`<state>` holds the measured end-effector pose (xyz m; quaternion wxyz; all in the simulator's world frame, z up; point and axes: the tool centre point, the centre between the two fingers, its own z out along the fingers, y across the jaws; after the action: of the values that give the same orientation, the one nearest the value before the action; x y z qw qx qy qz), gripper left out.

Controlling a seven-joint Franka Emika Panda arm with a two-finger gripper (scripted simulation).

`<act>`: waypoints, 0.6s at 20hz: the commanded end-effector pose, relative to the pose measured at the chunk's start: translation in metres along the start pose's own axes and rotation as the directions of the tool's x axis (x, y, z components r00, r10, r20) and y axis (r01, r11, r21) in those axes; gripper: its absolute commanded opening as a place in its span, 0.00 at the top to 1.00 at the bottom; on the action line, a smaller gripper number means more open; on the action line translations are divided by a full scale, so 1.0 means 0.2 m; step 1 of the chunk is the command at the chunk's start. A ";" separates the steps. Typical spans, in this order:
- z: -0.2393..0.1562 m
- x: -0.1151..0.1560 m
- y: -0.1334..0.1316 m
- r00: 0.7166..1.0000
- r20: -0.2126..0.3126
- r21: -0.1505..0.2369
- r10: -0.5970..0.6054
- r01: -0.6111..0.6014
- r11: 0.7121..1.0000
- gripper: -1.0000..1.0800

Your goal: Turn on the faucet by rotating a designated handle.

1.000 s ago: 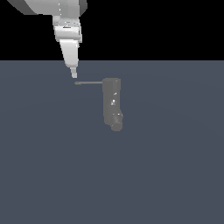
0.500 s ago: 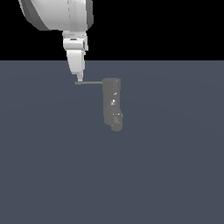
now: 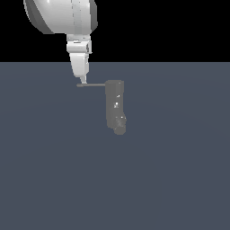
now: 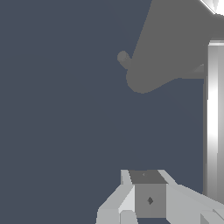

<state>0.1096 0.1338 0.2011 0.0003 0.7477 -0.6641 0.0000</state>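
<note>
The faucet is a dull-grey upright block with pale specks and a round spout nub at its lower end. The handle is a thin grey rod projecting from the body's top toward the exterior view's left. My gripper is shut and empty, and it points down with its tip right at the rod's free end. In the wrist view the faucet and its nub lie ahead. The handle runs as a bright bar beside my gripper, outside its fingers.
The faucet stands on a flat dark blue-grey surface with nothing else on it. The white arm hangs above the handle's free end against a black background.
The arm has shifted toward the exterior view's right and come lower, bringing the fingertip to the handle's free end. The handle and faucet look unmoved.
</note>
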 end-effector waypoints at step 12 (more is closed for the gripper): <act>0.00 0.00 0.09 1.000 0.000 0.000 -0.003 0.003 1.000 1.00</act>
<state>0.0960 0.1325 0.2018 0.0000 0.7486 -0.6630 0.0000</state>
